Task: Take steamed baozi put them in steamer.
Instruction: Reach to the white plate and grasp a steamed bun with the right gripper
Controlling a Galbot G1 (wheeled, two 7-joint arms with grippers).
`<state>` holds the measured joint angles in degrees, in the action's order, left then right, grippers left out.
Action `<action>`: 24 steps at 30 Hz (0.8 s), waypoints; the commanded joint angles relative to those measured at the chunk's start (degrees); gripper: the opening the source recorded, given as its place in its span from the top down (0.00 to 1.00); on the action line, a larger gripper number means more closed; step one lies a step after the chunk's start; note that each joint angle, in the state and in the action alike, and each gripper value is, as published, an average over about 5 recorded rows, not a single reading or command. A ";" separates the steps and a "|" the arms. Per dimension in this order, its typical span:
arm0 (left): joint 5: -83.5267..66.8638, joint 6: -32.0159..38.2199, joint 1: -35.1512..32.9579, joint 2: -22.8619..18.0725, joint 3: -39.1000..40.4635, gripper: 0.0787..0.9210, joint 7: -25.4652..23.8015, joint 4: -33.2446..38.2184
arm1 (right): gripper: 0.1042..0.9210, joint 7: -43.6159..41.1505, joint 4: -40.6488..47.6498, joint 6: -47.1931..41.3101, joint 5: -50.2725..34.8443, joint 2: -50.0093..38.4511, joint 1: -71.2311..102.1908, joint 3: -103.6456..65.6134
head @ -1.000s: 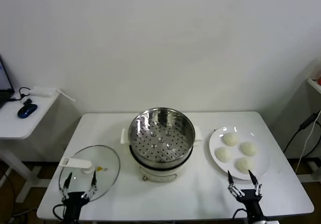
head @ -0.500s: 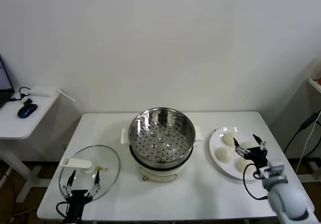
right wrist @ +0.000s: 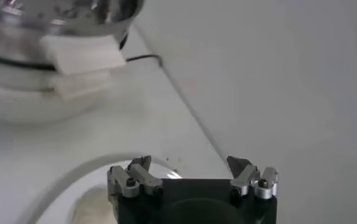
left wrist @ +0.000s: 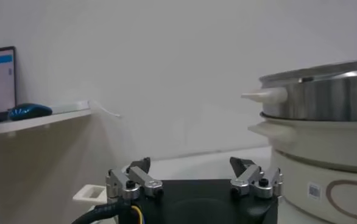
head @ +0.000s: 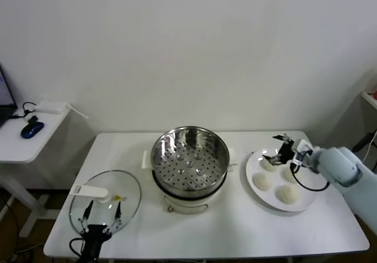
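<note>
Fingers [head: 280,140] spread | right gripper [head: 277,147] over plate [head: 306,201] rim | baozi [head: 269,164] beneath

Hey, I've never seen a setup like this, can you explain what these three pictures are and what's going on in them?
It is a two-armed robot at a white table. The wide picture comes from a camera on its head; the other two come from cameras on its wrists. On the table stand a steel steamer, a glass lid and a plate with four buns. The right gripper hovers open over the plate, holding nothing. The left gripper waits open by the lid, also holding nothing.
</note>
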<state>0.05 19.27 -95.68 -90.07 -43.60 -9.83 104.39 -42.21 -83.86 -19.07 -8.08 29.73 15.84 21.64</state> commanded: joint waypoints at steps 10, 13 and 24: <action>0.83 1.63 0.04 0.84 0.01 0.12 -0.20 -1.64 | 0.12 -22.23 26.76 15.90 -0.28 10.46 -50.09 63.09; 0.80 1.70 -0.04 0.94 -0.19 0.12 -0.22 -1.88 | 0.12 -22.40 30.94 16.67 0.21 13.87 -45.82 60.63; 1.59 2.32 -0.14 0.77 -0.62 0.12 -0.24 -3.27 | 0.12 -20.99 42.79 20.08 3.31 22.38 -31.84 47.75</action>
<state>1.12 21.32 -95.77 -89.14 -44.21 -10.07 101.71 -61.25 -51.76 -2.50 -6.33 45.55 -19.62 69.87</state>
